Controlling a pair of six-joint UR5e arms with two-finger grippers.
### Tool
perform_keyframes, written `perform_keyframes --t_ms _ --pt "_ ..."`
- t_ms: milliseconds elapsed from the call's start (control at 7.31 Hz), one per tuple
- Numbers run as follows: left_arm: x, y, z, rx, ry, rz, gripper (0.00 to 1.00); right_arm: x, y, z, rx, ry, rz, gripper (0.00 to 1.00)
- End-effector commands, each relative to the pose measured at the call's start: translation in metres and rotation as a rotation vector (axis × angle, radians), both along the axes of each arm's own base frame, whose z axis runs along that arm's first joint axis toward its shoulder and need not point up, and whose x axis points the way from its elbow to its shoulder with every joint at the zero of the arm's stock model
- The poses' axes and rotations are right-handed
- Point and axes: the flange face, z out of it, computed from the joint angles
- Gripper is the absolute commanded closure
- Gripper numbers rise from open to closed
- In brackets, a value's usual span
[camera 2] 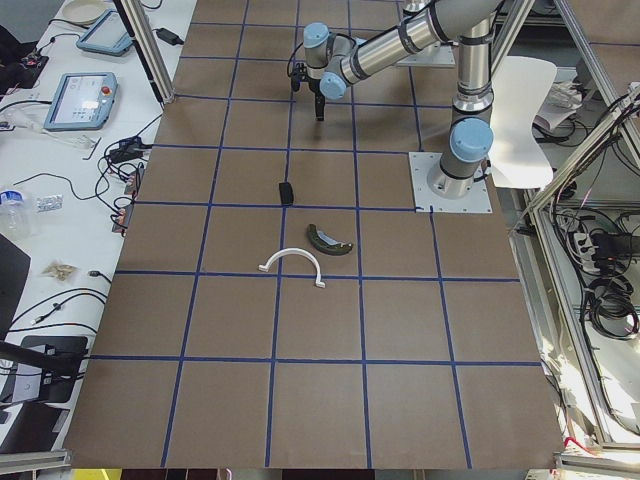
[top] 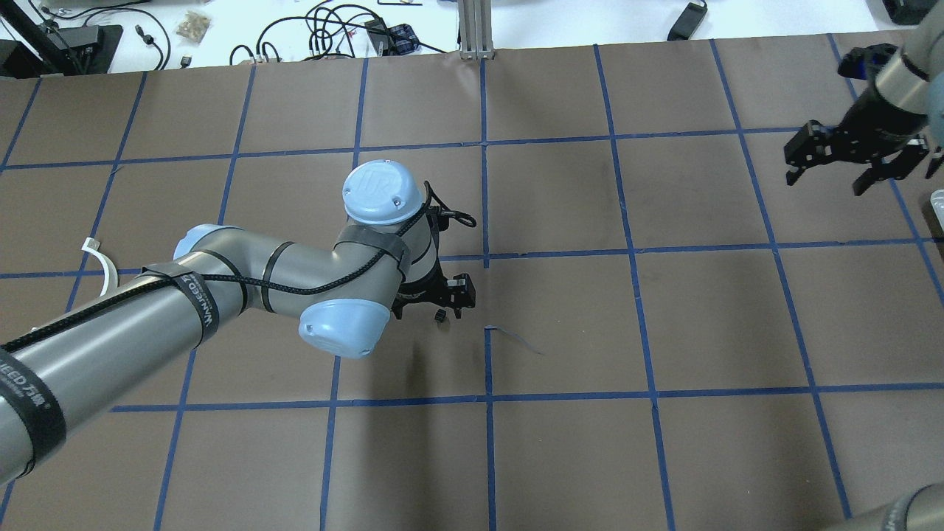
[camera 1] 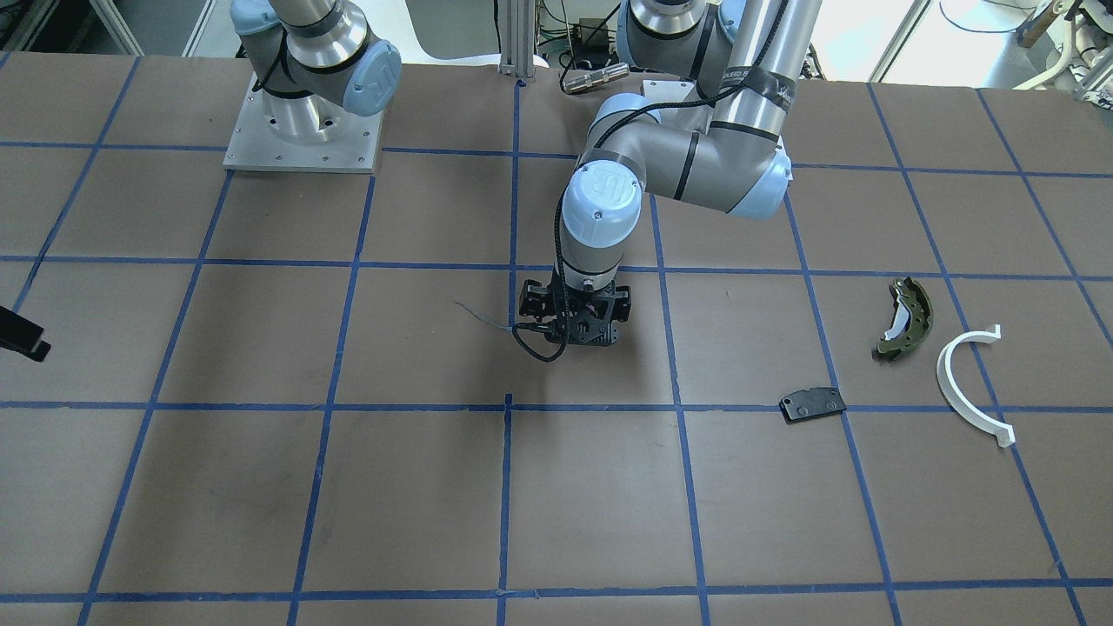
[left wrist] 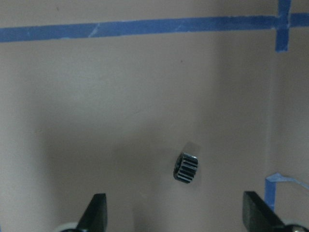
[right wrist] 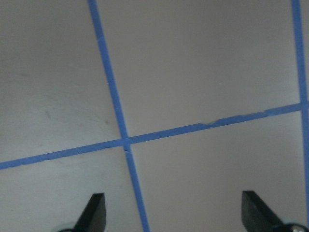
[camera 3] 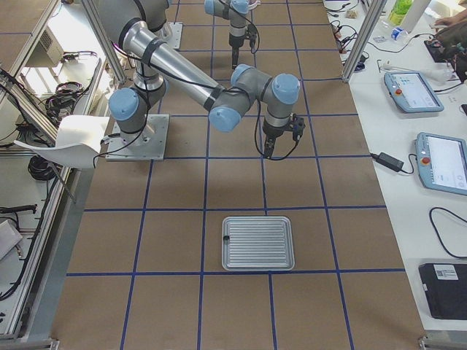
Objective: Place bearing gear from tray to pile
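Observation:
The bearing gear (left wrist: 186, 167), small, dark and toothed, lies on the brown table near its middle, also seen as a dark speck in the overhead view (top: 440, 316). My left gripper (left wrist: 176, 205) hangs open just above the gear, fingers wide on either side and not touching it; it shows from above (top: 442, 295) and from the front (camera 1: 576, 323). The pile lies far off toward my left: an olive brake shoe (camera 1: 904, 317), a white half-ring (camera 1: 967, 382) and a black pad (camera 1: 813, 404). The metal tray (camera 3: 258, 242) holds nothing. My right gripper (top: 833, 171) is open over bare table.
Blue tape lines grid the brown table (camera 1: 261, 487). A peeled strip of tape (top: 516, 339) curls up beside the gear. Screens, cables and a teach pendant (camera 3: 445, 160) sit on side benches beyond the table edges.

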Motion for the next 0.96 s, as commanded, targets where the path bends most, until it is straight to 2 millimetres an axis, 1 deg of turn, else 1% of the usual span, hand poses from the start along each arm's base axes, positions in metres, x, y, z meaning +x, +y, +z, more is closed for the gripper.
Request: perform_keyframes --t_ms 0,137,274,410,547,684,821 --pt "-0.002 -0.001 -0.012 0.013 -0.003 -0.006 0.11 -0.075 0.026 -0.004 0.052 0.049 0.028 0.00" --pt "-0.003 -0.003 -0.013 -0.004 0.002 -0.003 0.20 -0.112 0.038 -0.017 0.082 0.041 0.091 0.00" --pt "-0.004 -0.005 -0.013 -0.016 0.006 -0.003 0.65 -0.143 0.050 -0.038 0.135 0.036 0.117 0.00" --pt "-0.004 -0.006 -0.012 -0.019 0.007 -0.003 0.91 -0.168 0.060 -0.046 0.143 0.020 0.113 0.00" --pt "-0.004 -0.006 -0.012 -0.022 0.008 -0.009 1.00 -0.185 0.059 -0.051 0.147 0.019 0.137 0.00" --pt "-0.004 -0.009 -0.010 -0.027 0.010 -0.013 1.00 -0.213 0.069 -0.066 0.168 0.009 0.114 0.00" --pt "-0.004 -0.010 -0.006 -0.036 0.013 -0.015 1.00 -0.232 0.067 -0.088 0.188 -0.013 0.136 0.00"
